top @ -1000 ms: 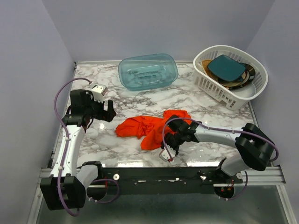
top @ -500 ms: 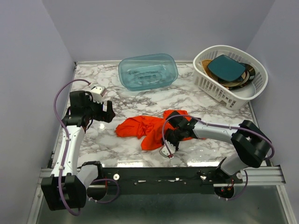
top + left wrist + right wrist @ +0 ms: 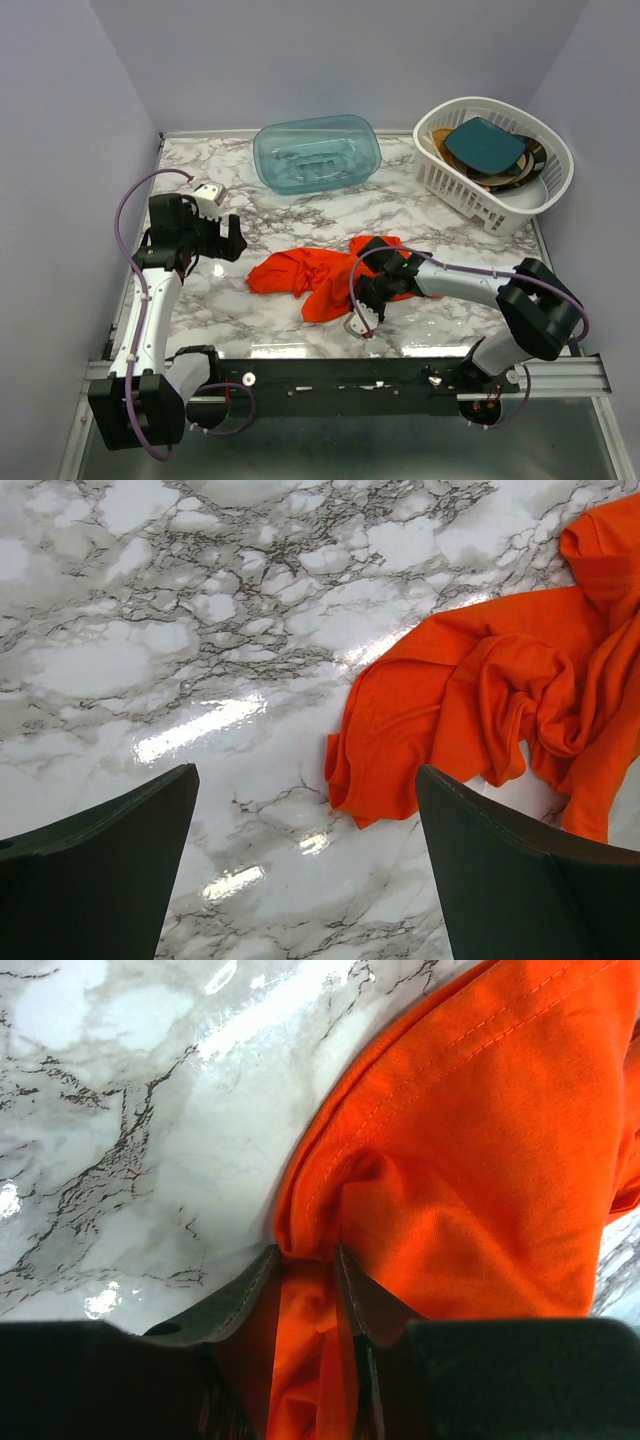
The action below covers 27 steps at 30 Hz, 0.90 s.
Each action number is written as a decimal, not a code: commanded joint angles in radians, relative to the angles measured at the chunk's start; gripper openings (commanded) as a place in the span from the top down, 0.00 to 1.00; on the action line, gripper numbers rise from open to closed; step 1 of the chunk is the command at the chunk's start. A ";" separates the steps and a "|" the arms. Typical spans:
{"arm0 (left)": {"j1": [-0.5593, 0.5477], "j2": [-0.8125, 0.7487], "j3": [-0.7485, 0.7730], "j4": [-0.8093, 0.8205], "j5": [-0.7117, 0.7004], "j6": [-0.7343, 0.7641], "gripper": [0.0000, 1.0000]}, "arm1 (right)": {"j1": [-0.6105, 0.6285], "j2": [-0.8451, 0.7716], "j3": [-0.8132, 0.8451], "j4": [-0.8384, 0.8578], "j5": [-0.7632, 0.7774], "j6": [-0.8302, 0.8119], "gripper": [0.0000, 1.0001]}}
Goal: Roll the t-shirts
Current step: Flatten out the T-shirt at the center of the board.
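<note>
marble table [image 3: 222, 310] | t-shirt [image 3: 310, 275] crumpled | right fingers [image 3: 232, 1305] closing on its edge fold | left fingers [image 3: 100, 870] spread, apart from it

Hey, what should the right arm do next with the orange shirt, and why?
Probably lift and pull that edge outward to spread it: the right gripper is closing on a fold of the t-shirt, which lies crumpled, too bunched to roll.

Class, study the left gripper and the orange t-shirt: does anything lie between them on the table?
Nothing visible does. Only bare marble table separates the open left gripper from the t-shirt. The right gripper has no gap to cross: its fingers are closing on a fold at the fabric's edge.
</note>
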 commanded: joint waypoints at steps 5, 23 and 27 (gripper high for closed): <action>0.013 0.005 -0.011 0.032 0.013 -0.014 0.02 | -0.003 -0.015 -0.025 -0.016 -0.009 -0.038 0.67; 0.014 0.027 -0.039 0.055 0.023 -0.022 0.01 | -0.001 0.025 0.038 -0.077 -0.049 -0.022 0.99; 0.014 0.051 -0.039 0.069 0.031 -0.017 0.01 | -0.010 -0.068 0.070 -0.156 -0.036 0.060 0.99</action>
